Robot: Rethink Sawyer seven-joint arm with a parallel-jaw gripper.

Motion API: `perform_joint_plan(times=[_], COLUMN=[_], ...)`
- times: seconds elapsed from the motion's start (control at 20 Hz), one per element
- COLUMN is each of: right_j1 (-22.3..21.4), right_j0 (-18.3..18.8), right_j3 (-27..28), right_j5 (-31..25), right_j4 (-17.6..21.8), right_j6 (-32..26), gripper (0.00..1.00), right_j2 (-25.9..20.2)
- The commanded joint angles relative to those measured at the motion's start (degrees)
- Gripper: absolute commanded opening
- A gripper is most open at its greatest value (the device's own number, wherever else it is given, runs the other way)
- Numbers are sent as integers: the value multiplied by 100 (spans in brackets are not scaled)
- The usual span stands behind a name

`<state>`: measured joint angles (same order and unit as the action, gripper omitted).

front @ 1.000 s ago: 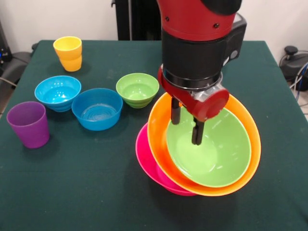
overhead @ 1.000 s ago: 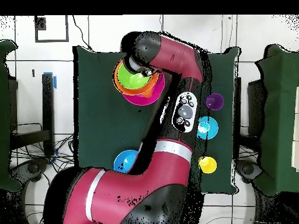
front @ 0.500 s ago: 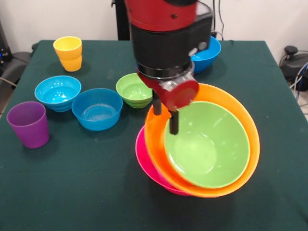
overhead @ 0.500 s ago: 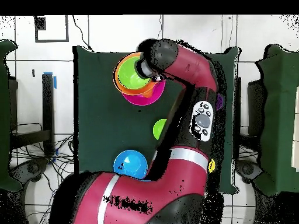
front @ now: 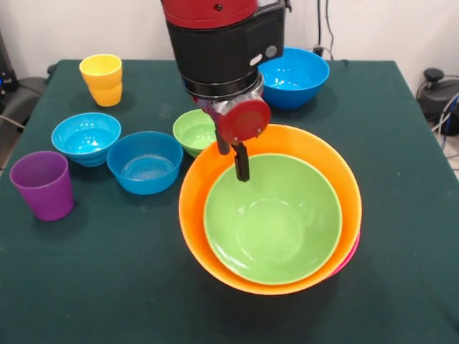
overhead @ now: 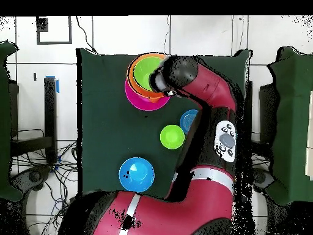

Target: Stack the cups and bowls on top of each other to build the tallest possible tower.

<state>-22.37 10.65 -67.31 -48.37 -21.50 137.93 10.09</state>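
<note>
The tower [front: 270, 215] is located mid-desk [front: 107, 287], with bare cloth toward the near edge. The end effector [front: 234, 156] is held upright over its far rim; the fingers are open.

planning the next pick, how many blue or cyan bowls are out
3. A big blue bowl behind the arm, a cyan one at front-view left, a blue one beside it. The tower might hide more.

Bowls [front: 272, 222], cups [front: 101, 79]: glossy smooth plastic (highlights visible); table [front: 107, 287]: matt green cloth.
</note>
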Motion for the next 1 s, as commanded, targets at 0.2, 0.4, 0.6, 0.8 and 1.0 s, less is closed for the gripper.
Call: perform_joint_plan(times=[0.2,0.4,0.6,0.8,1.0], right_j1=[-98,-101,-26,-249,-418], right_j0=[-72,-288,-680,-777,-540], right_j3=[-1107,-965,-681,-1002,-1369], right_j5=[791,712,577,561,612], right_j4=[398,399,260,87,25], right_j6=[-601,-217,431,578,175], gripper=[100,100,100,100,100], right_j2=[-1030,-894,-680,-690,-865])
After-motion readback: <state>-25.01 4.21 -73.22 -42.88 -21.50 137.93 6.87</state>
